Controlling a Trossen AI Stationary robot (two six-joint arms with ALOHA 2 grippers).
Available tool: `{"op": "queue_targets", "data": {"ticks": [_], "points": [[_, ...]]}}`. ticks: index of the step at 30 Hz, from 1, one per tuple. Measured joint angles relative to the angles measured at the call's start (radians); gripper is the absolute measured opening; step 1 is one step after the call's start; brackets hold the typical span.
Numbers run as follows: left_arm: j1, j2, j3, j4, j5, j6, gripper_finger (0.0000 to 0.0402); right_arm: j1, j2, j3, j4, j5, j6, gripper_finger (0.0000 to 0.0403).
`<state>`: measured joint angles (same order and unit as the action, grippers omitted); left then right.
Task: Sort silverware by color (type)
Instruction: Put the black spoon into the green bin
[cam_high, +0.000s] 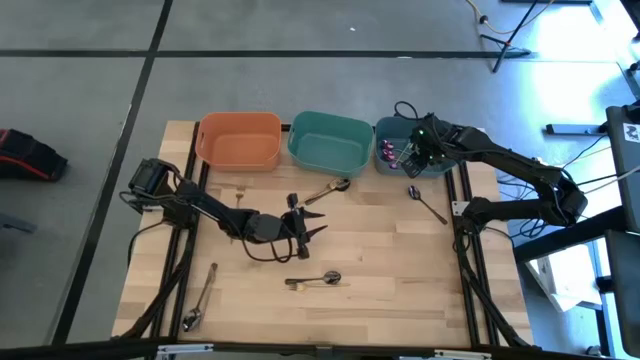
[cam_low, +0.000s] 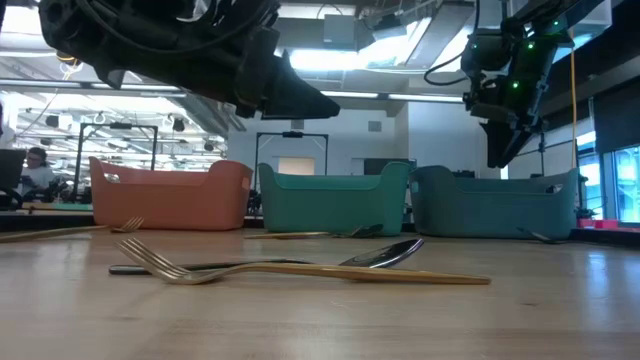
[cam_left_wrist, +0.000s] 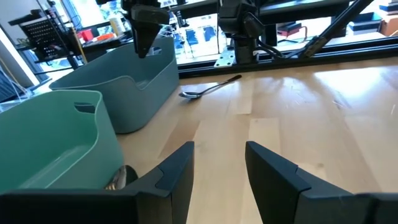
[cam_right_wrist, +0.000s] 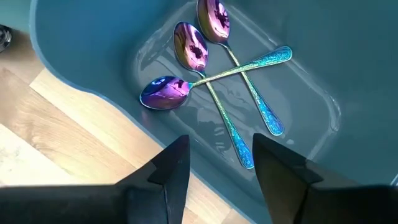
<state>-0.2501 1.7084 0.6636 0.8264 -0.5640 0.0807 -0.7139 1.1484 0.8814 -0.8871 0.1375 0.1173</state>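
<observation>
We see a spoon (cam_high: 201, 295) lying at the table's (cam_high: 400, 300) front-left corner, a small gold fork (cam_high: 239, 190) just in front of the orange bin (cam_high: 239, 140). Left gripper (cam_high: 314, 225) hovers mid-table, fingers apart, nothing held. A gold fork and dark spoon (cam_high: 318, 279) lie crossed in front of it; a gold spoon (cam_high: 328, 189) touches the teal bin (cam_high: 330, 143). Right gripper (cam_right_wrist: 214, 163) hangs over the blue-grey bin (cam_right_wrist: 311, 37), open and empty, above three iridescent spoons (cam_right_wrist: 205, 62). A dark spoon (cam_high: 426, 203) lies right of centre.

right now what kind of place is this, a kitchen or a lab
Probably a robotics lab, not a kitchen: a wooden workbench on metal framing, ceiling strip lights over an open room, more equipment racks behind.
</observation>
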Motion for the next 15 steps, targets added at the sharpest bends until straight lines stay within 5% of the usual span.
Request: {"op": "queue_targets", "data": {"ticks": [9, 15], "points": [[0.0, 0.0, 0.0, 0.005, 0.0, 0.001, 0.014, 0.012, -0.016, 0.0, -0.044, -0.008, -0.021, 0.0168], [0.0, 0.0, 0.0, 0.005, 0.0, 0.001, 0.014, 0.144, -0.058, 0.0, -0.16, -0.017, 0.057, 0.0168]]}}
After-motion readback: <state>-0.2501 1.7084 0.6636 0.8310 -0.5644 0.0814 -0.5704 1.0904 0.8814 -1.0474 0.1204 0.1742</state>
